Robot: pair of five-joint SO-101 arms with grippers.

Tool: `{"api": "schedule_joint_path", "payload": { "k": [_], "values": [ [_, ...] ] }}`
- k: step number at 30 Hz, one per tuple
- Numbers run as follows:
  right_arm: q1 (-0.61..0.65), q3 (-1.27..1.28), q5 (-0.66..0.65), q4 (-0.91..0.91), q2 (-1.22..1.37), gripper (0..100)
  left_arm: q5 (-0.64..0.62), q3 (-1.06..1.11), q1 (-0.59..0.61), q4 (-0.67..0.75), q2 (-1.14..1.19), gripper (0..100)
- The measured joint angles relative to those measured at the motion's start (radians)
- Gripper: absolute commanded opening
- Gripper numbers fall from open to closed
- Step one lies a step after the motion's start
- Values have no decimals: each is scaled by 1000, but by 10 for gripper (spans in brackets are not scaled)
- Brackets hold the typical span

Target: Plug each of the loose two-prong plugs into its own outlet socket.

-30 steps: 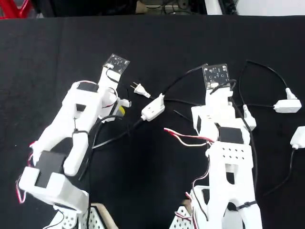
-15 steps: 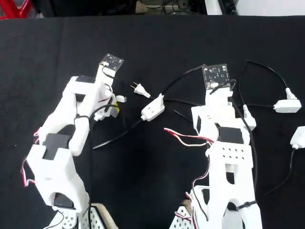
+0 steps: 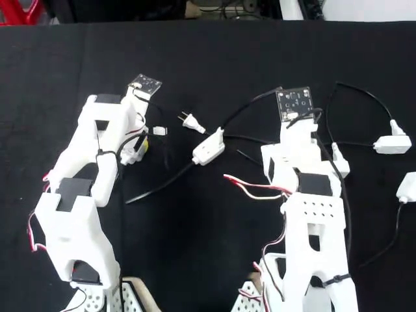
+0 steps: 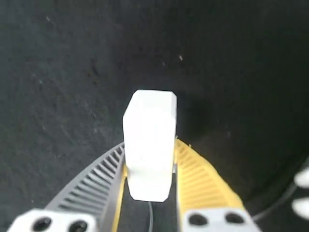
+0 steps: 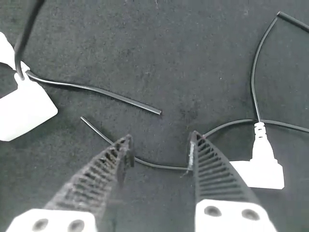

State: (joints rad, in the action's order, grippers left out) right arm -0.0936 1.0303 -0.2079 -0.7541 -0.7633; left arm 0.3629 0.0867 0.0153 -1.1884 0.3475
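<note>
Since 1 s ago our left gripper (image 4: 150,148) has slid left across the table, with the white plug (image 4: 149,130) pinched between its 2 fingers. We see the right gripper (image 5: 160,145) part open over a black cord (image 5: 155,166).

matt black cloth (image 4: 58,58); smooth white plastic plug (image 4: 149,145)

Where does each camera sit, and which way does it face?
High view: fixed above the table, looking down on the arms.
Left wrist view: on that wrist, along its pincer, shut on a white block.
Right wrist view: on that wrist, down past its open pincer at black cable.
Shared: high view also shows the white block.
</note>
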Motion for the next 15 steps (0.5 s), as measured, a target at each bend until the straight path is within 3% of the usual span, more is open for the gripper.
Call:
{"api": "schedule_joint_path", "payload": {
  "k": [7, 15],
  "values": [
    [0, 26, 0, 54, 0, 177, 8, 34, 0, -55, -54, 30],
    [0, 32, -9, 57, 0, 177, 115, 322, -2, -92, -434, 30]
  ]
}}
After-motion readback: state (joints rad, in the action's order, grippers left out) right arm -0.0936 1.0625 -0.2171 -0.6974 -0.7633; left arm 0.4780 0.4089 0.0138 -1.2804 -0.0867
